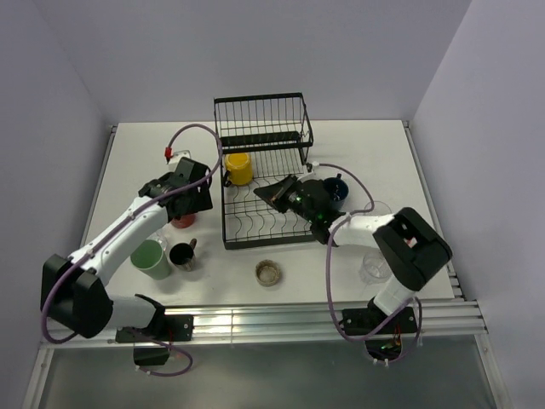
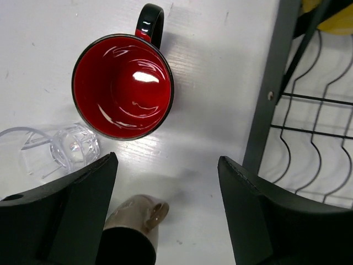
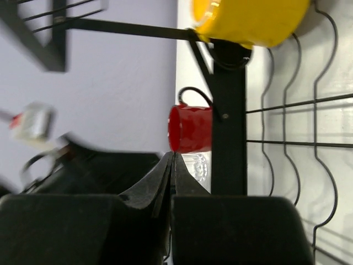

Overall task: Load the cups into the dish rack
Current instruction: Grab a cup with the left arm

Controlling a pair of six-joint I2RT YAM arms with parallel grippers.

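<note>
The black wire dish rack (image 1: 264, 223) stands mid-table with a yellow mug (image 1: 238, 168) lying in it. My left gripper (image 1: 189, 207) hovers open just left of the rack, with nothing between its fingers. In the left wrist view a red mug (image 2: 122, 85) stands upright ahead of the left gripper (image 2: 166, 160), handle pointing away. A clear glass (image 2: 55, 149) stands upright by the left finger, and a black mug (image 2: 129, 232) is below. My right gripper (image 1: 262, 194) is shut and empty over the rack's wavy wires; its tips (image 3: 172, 154) point towards the red mug (image 3: 190, 128).
A green tumbler (image 1: 151, 259) and the black mug (image 1: 182, 255) stand front left. A low brownish glass (image 1: 269, 273) sits near the front edge. A navy mug (image 1: 337, 186) and two clear glasses (image 1: 375, 266) are right of the rack. The rack's frame (image 2: 270, 94) runs beside the left gripper's right finger.
</note>
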